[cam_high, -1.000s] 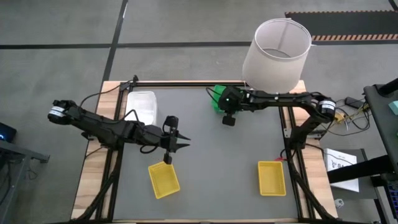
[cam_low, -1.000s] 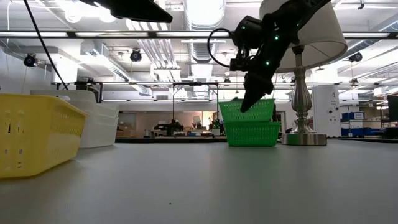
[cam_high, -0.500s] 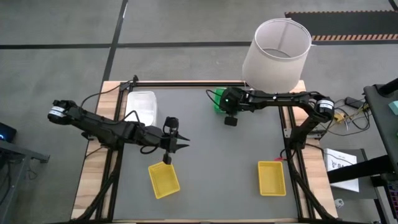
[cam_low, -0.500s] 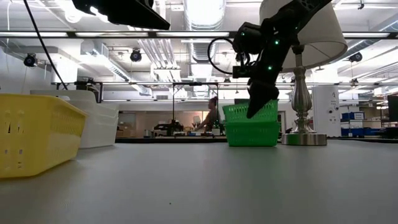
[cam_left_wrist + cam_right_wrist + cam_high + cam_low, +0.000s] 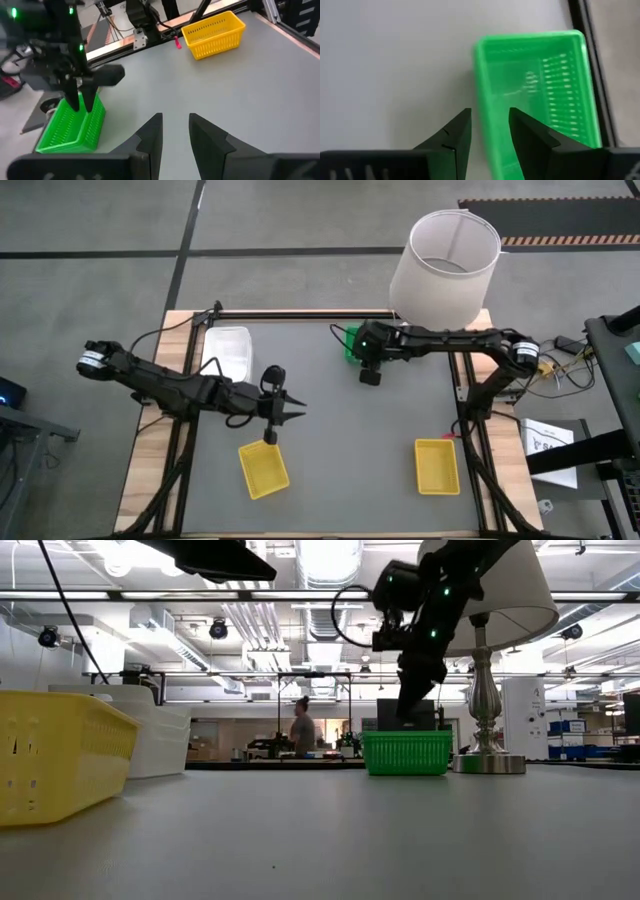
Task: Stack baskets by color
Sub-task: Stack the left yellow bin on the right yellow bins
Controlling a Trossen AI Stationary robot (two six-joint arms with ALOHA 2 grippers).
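The green baskets sit nested as one low stack at the table's far side, by the lamp; they show as one stack in the low view. My right gripper hovers open just above the stack's long wall, one finger over the inside and one over the table. My left gripper hangs open and empty above the table's left half, pointing toward the right. One yellow basket rests near front left, another near front right. A white basket stands far left.
A lamp with a large white shade stands at the far right corner, just right of the green stack, its metal foot on the table. A person walks in the room far behind the table. The table's middle is bare grey surface.
My right gripper has let go of the upper green basket. That basket, which sat tilted and high on the lower one, has dropped into it, so the stack now stands lower and level.
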